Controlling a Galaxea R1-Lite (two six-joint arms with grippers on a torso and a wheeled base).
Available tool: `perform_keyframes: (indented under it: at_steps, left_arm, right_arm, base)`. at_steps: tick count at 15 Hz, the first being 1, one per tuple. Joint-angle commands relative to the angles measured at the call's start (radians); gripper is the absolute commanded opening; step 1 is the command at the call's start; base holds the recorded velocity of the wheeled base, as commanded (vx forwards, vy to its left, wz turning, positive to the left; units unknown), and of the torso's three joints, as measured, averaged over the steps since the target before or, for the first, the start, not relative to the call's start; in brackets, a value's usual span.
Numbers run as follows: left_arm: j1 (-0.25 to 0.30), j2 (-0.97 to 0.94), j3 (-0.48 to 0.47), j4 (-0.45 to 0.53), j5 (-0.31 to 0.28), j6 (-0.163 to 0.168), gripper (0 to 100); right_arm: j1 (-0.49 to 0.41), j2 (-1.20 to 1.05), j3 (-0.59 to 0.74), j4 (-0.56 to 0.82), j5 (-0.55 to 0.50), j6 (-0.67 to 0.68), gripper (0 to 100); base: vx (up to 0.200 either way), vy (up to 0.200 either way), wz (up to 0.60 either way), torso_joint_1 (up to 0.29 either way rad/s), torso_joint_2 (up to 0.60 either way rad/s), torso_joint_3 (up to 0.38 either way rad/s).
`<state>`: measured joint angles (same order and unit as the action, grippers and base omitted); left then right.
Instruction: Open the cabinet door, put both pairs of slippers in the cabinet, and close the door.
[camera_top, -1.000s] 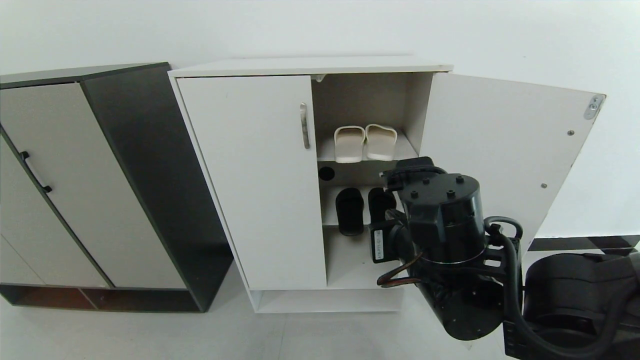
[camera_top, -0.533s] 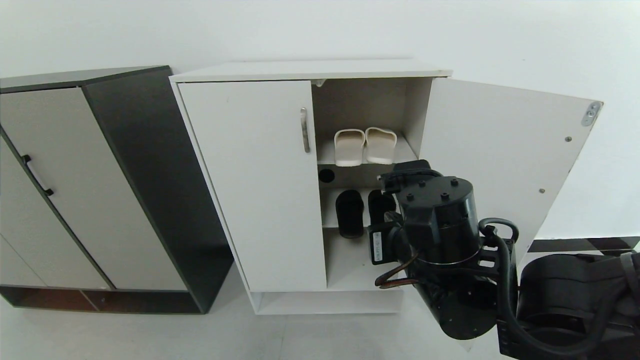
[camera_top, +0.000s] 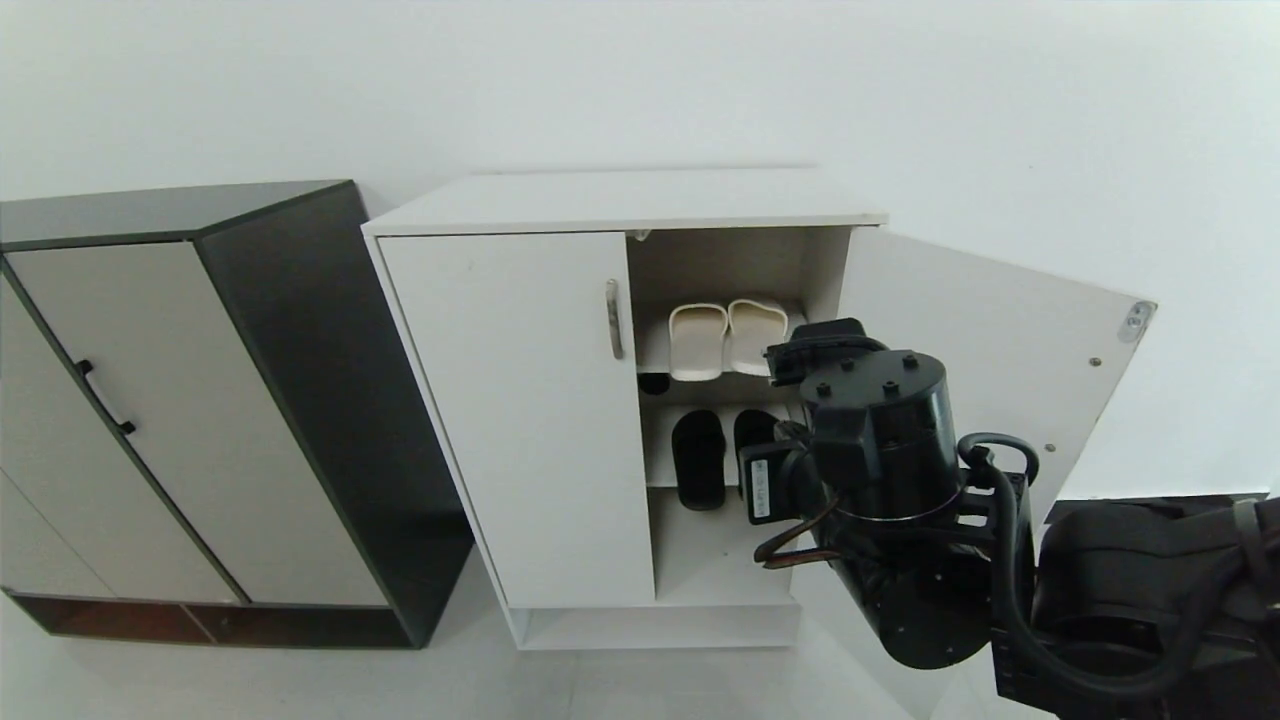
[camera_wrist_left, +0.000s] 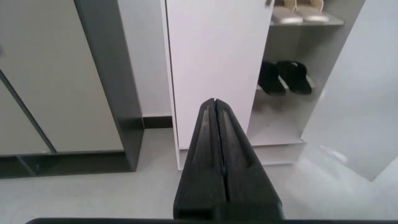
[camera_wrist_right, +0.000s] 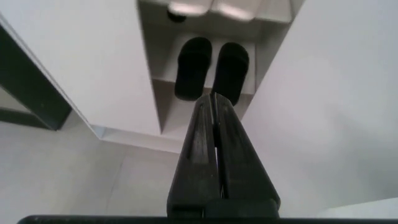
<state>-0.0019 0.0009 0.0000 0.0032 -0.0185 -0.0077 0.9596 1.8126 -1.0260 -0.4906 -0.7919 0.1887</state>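
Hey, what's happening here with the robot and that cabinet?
The robot is storing slippers in the white cabinet. Both pairs are already inside: the white slippers on the upper shelf, the black slippers on the shelf below. The right door stands wide open; the left door is shut. The right end effector, shut and empty, hangs before the open side, near the black pair. The left end effector is shut and empty too. Only closing the door remains.

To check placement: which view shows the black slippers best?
The right wrist view: both black slippers show large and clear, side by side. In the head view the right arm hides part of one. The left wrist view shows them farther off.
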Motion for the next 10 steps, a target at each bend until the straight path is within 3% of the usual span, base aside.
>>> perform_keyframes:
  at_steps: [1, 10]
  left_arm:
    - [-0.001, 0.001, 0.000, 0.000, 0.000, 0.000, 0]
    - [-0.001, 0.001, 0.000, 0.000, 0.000, 0.000, 0]
  right_arm:
    - [-0.002, 0.001, 0.001, 0.000, 0.000, 0.000, 0]
    - [-0.002, 0.002, 0.003, 0.000, 0.000, 0.001, 0]
  base:
    - [0.000, 0.000, 0.00, 0.119, -0.47, -0.339]
    - [0.000, 0.000, 0.00, 0.160, -0.49, -0.315]
